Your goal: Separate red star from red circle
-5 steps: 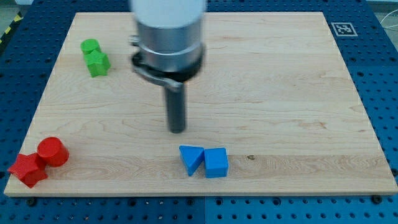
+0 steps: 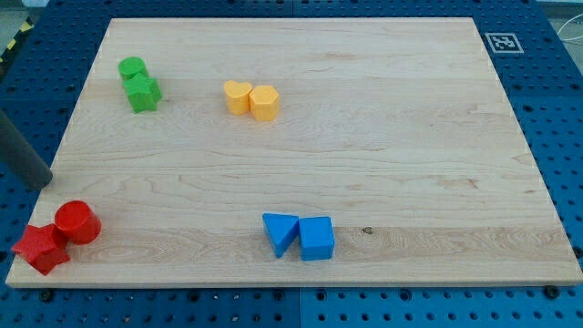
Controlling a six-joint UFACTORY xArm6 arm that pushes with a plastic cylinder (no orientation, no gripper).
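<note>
The red star point(image 2: 39, 249) lies at the board's bottom left corner. The red circle point(image 2: 77, 222) touches it on its upper right side. My tip point(image 2: 39, 181) is at the board's left edge, a little above and to the left of the red circle, apart from both red blocks. Only the lower part of the dark rod shows, slanting in from the view's left.
A green pair point(image 2: 138, 84) sits at the top left. A yellow heart point(image 2: 238, 96) and a yellow hexagon point(image 2: 264, 103) touch at the top middle. A blue triangle point(image 2: 280, 232) and a blue block point(image 2: 317, 238) sit at the bottom middle. The wooden board point(image 2: 410, 137) lies on a blue perforated table.
The rod has moved from the board's middle to the left edge near the red blocks. The yellow blocks, hidden before by the arm, now show. No block has moved.
</note>
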